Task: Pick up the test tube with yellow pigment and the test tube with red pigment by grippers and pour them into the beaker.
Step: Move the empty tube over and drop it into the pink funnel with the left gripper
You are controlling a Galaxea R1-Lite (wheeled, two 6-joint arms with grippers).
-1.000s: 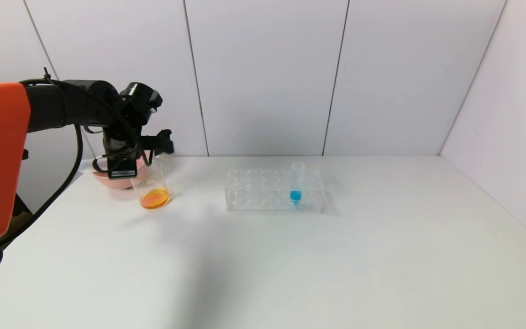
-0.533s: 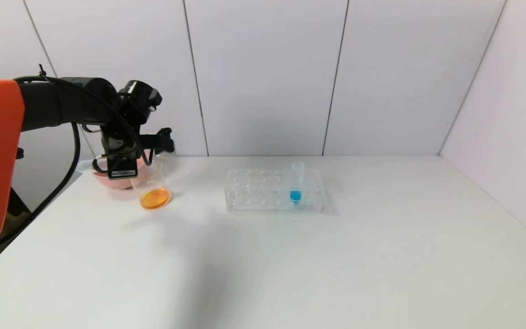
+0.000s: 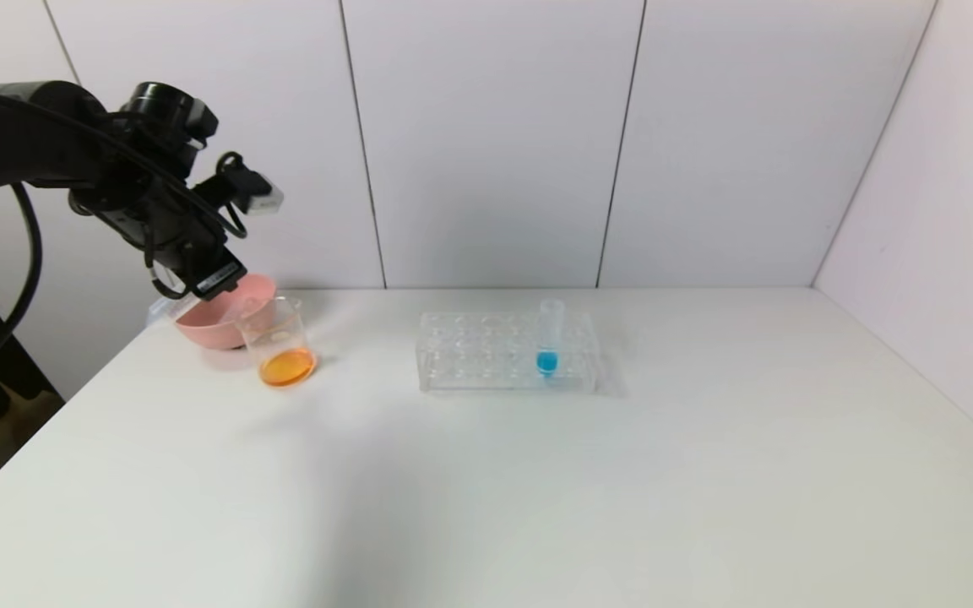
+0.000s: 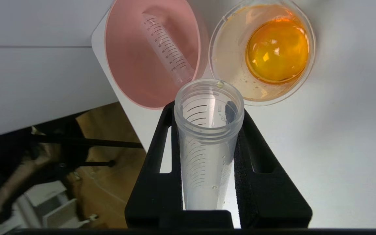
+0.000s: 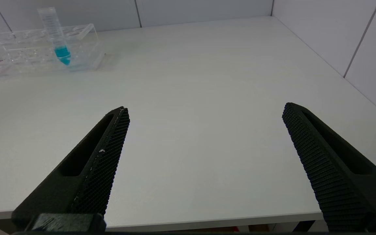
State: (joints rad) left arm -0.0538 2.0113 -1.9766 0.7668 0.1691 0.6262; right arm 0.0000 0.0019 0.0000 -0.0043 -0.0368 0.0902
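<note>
My left gripper [image 3: 212, 274] hangs above the pink bowl [image 3: 212, 325] and the beaker [image 3: 277, 338]. In the left wrist view the gripper [image 4: 207, 111] is shut on a clear graduated test tube [image 4: 204, 153] that holds no liquid, only a small yellowish drop at its rim. The tube's mouth tilts up towards the wrist camera. The beaker holds orange liquid [image 4: 276, 52]. A second liquid-free tube [image 4: 168, 49] lies in the pink bowl. No tube with yellow or red liquid shows. My right gripper [image 5: 204, 111] is open and empty over the table's near edge.
A clear many-holed rack [image 3: 486, 363] stands mid-table with a tube of blue liquid [image 3: 547, 338] upright in it; both also show in the right wrist view, rack [image 5: 21, 52] and blue tube [image 5: 57, 36]. White wall panels stand behind the table. The bowl sits at the table's far left corner.
My left arm has risen and turned its gripper, with the tube still in its grip. Beaker, bowl and rack have not moved.
</note>
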